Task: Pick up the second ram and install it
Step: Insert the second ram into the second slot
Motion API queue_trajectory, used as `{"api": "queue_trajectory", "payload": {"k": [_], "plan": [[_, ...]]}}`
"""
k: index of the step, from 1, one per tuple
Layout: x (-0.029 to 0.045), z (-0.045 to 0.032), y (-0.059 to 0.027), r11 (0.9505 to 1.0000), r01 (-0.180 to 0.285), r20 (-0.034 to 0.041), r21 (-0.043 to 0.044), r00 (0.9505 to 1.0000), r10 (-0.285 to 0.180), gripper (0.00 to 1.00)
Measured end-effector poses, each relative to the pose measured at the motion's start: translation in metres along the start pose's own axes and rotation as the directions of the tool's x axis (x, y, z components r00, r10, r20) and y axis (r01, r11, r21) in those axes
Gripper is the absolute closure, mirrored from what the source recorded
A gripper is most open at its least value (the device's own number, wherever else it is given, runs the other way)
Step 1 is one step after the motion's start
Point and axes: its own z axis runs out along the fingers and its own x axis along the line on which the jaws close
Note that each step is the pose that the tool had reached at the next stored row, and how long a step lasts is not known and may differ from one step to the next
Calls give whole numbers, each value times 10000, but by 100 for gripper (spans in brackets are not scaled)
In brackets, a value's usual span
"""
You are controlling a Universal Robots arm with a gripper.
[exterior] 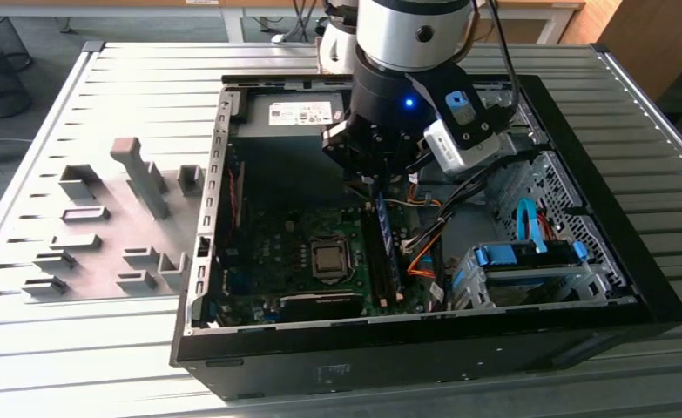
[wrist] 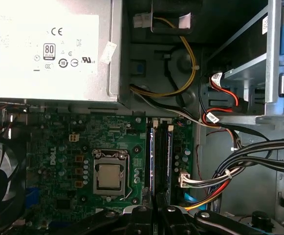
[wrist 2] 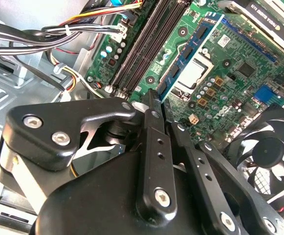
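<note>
Slatted table (exterior: 108, 78): computer case (exterior: 619, 287), probably-plastic fixtures (exterior: 108, 235).

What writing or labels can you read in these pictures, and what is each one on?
Nothing can be quoted with confidence.
On the power supply, a white label: certification symbols and fine print, too small to read reliably.
On the motherboard: white lettering, blurred.
On the motherboard in the second wrist view, a sticker: unreadable.
On a red wire, a cable tag: too small.

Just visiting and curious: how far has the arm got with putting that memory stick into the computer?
Done: the stick is picked up. The gripper is shut on one end of the second ram. In hand: the stick lies along the memory slots on the motherboard. Left: the gripper has not let go, and I cannot tell whether the stick is fully seated.
</note>
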Motion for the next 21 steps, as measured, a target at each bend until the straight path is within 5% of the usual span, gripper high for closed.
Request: {"api": "queue_trajectory", "payload": {"k": [15,21], "plan": [[0,24,0,10000,-1,0,1,10000,1,86],[-79,82,-1,10000,-10,0,-6,10000,10,86]]}}
